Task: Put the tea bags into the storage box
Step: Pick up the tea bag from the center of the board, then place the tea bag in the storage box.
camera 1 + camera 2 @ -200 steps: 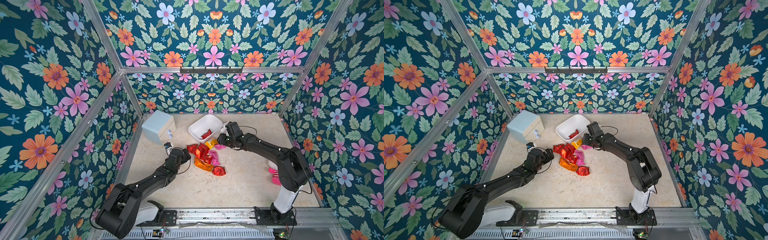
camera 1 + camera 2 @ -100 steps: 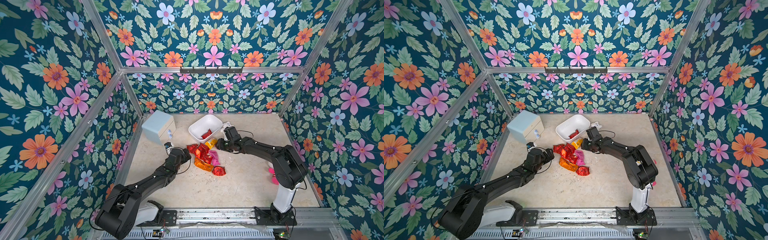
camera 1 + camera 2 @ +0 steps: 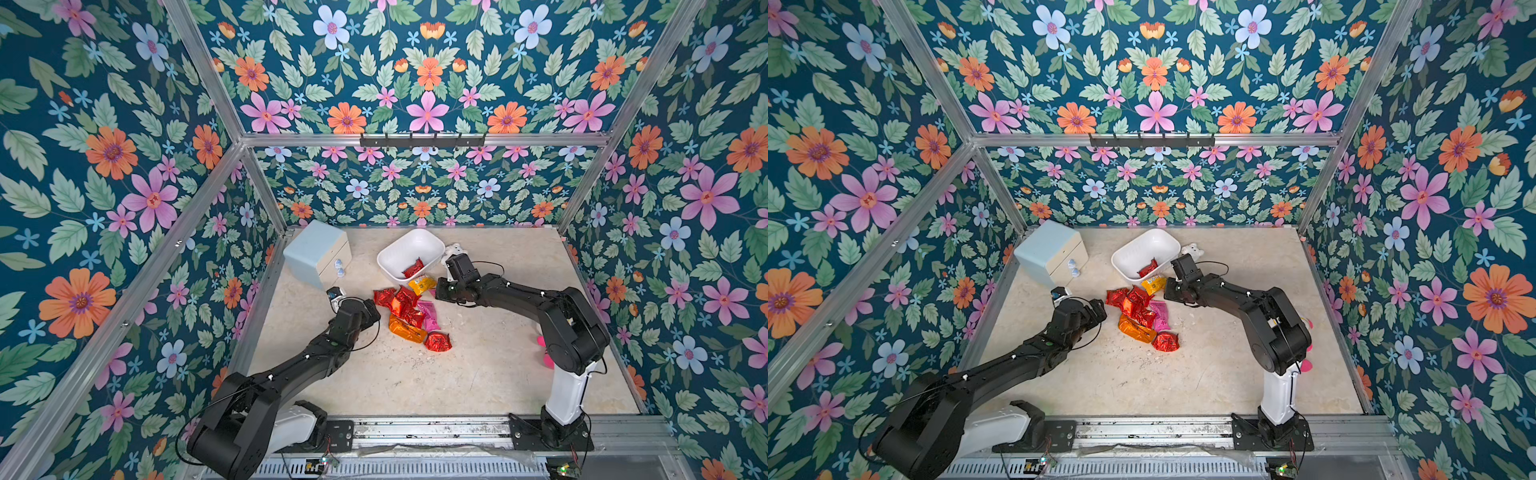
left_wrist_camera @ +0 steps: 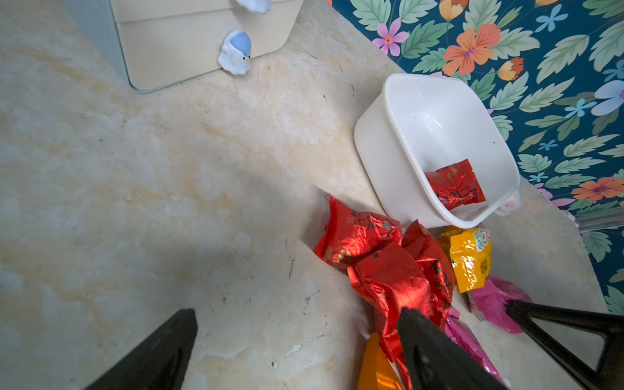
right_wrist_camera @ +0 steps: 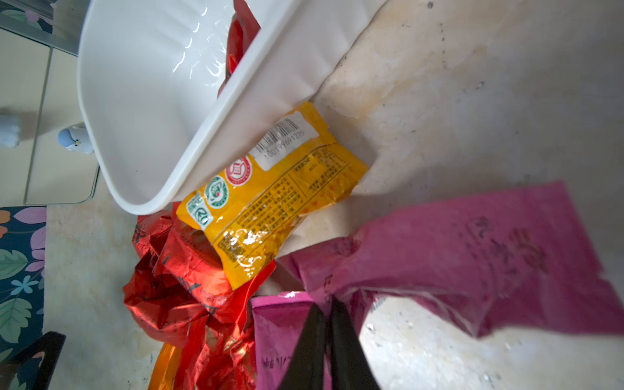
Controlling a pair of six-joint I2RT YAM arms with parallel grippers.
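— Foil, thin and crinkly: tea bags (image 3: 405, 309) heaped on the table (image 3: 478, 374), just beside the storage box (image 3: 409, 247); one red packet (image 3: 413, 268) already inside. Probably light, slippery, easily creased.
— Right gripper (image 5: 326, 312)?
— Pinched tight on the pink tea bag (image 5: 472, 256), at a flat edge. Best spot; no crushing the middle.
— Left gripper (image 4: 299, 312)?
— Spread wide, empty, at the heap's side.
— Likely to flutter. Slow lift, then.
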